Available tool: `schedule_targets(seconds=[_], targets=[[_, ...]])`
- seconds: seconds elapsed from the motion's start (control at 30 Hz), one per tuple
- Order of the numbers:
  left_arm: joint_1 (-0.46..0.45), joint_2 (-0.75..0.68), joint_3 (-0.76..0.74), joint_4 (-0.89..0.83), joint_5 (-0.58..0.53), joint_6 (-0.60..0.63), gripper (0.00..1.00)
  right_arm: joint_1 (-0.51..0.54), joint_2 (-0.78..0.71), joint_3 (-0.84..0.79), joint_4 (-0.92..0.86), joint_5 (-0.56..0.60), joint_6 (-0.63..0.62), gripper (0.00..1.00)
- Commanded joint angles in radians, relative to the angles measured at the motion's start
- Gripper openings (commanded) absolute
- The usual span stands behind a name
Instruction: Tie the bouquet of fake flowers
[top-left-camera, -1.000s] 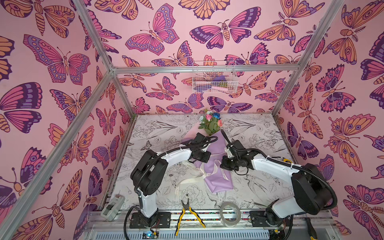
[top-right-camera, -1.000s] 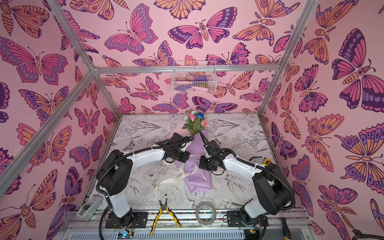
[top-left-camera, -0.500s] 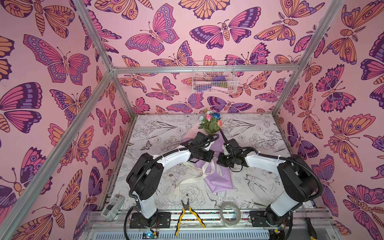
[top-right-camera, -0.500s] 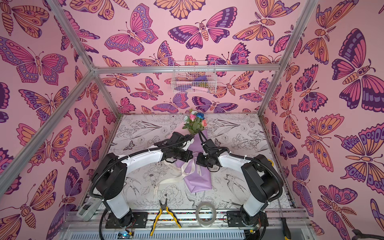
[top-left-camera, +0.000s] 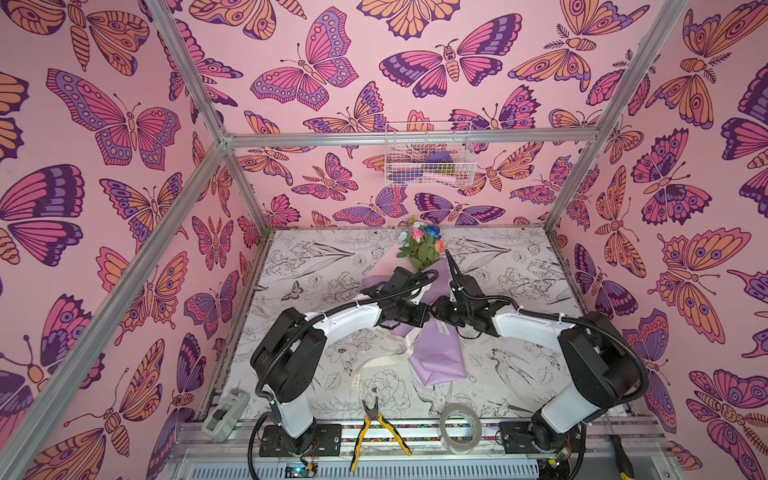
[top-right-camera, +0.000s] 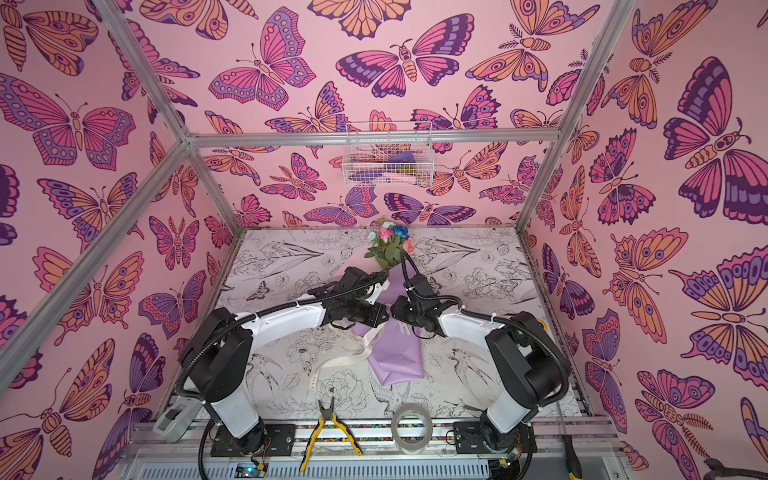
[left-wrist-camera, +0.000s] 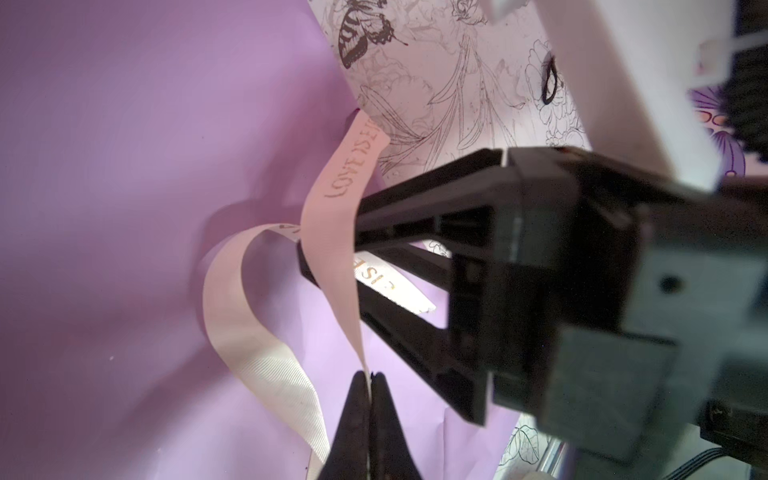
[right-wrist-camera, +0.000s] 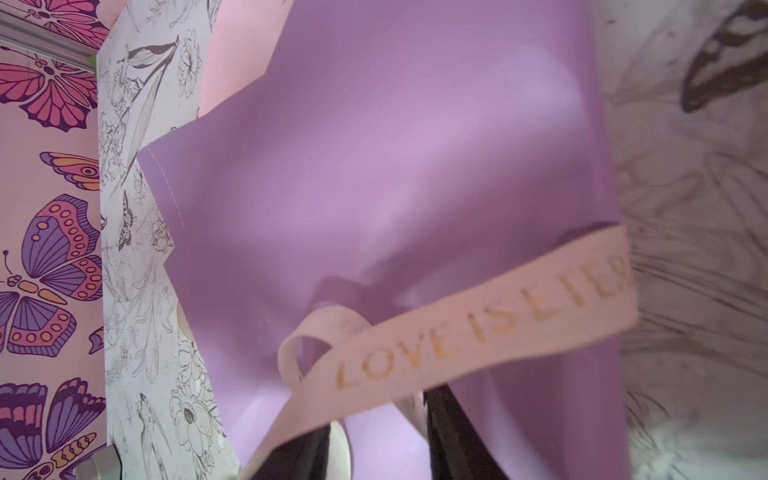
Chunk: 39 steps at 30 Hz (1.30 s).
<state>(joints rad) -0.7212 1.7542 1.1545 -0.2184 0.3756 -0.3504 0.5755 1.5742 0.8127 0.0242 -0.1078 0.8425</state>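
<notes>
Right wrist view: bouquet (left-wrist-camera: 124, 208) lilac paper fills frame, ribbon (left-wrist-camera: 257, 345) looped over it. Bouquet laid mid-table (top-left-camera: 316, 266) in a top view, fake flowers (top-left-camera: 419, 243) at far end, both claws met above wrapped waist. Strand pinched by left gripper (left-wrist-camera: 369, 382), jaws pressed together. Right gripper (right-wrist-camera: 384, 444) spread, strand draped between jaws, unclamped. Judged best: tail clamped near crossing, strands pulled apart evenly, paper uncrushed.

Both top views look down from high above the table's (top-left-camera: 519, 270) near edge toward the back wall (top-left-camera: 332, 187). Each wrist camera sits very close to the bouquet (left-wrist-camera: 124, 166); you find its ribbon (right-wrist-camera: 478, 332) in both.
</notes>
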Motion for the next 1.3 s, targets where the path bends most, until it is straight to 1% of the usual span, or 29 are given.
schedule_targets(seconds=[0.0, 0.07, 0.17, 0.27, 0.43, 0.47, 0.57, 0.6, 0.73, 0.83, 0.9, 1.0, 1.13, 1.27], targets=[[-0.007, 0.009, -0.022, 0.038, 0.042, -0.018, 0.0, -0.008, -0.122, -0.03, -0.107, 0.067, -0.012, 0.4], [-0.009, 0.01, -0.028, 0.046, 0.056, -0.019, 0.0, -0.008, -0.191, -0.048, -0.178, 0.102, -0.02, 0.39], [-0.012, 0.015, -0.038, 0.062, 0.076, -0.021, 0.0, -0.009, -0.294, -0.058, -0.29, 0.162, -0.04, 0.33], [-0.021, 0.032, -0.039, 0.075, 0.098, -0.021, 0.01, -0.008, -0.37, -0.05, -0.355, 0.197, -0.075, 0.33], [-0.039, 0.069, -0.029, 0.085, 0.154, -0.007, 0.24, -0.009, -0.414, -0.021, -0.361, 0.228, -0.128, 0.34], [-0.042, 0.069, -0.032, 0.085, 0.164, -0.003, 0.29, -0.01, -0.409, -0.01, -0.362, 0.231, -0.138, 0.33], [-0.046, 0.054, -0.056, 0.086, 0.184, 0.011, 0.49, -0.011, -0.371, 0.043, -0.376, 0.218, -0.171, 0.33], [-0.045, 0.039, -0.068, 0.086, 0.171, 0.011, 0.51, -0.011, -0.354, 0.06, -0.376, 0.208, -0.181, 0.33], [-0.046, -0.066, -0.123, 0.083, 0.097, -0.008, 0.53, -0.011, -0.273, 0.12, -0.382, 0.164, -0.194, 0.3], [-0.046, -0.191, -0.176, 0.083, 0.042, -0.057, 0.62, -0.01, -0.21, 0.153, -0.388, 0.101, -0.197, 0.29], [-0.045, -0.286, -0.233, 0.085, -0.022, -0.097, 0.67, -0.01, -0.173, 0.164, -0.38, 0.047, -0.189, 0.29], [-0.043, -0.413, -0.322, 0.073, -0.11, -0.146, 0.72, 0.001, -0.131, 0.158, -0.344, 0.001, -0.163, 0.33], [-0.042, -0.523, -0.427, 0.052, -0.152, -0.156, 0.72, 0.035, -0.081, 0.168, -0.31, -0.022, -0.145, 0.35], [-0.043, -0.535, -0.505, 0.053, -0.136, -0.173, 0.72, 0.074, -0.014, 0.2, -0.297, -0.018, -0.146, 0.43]])
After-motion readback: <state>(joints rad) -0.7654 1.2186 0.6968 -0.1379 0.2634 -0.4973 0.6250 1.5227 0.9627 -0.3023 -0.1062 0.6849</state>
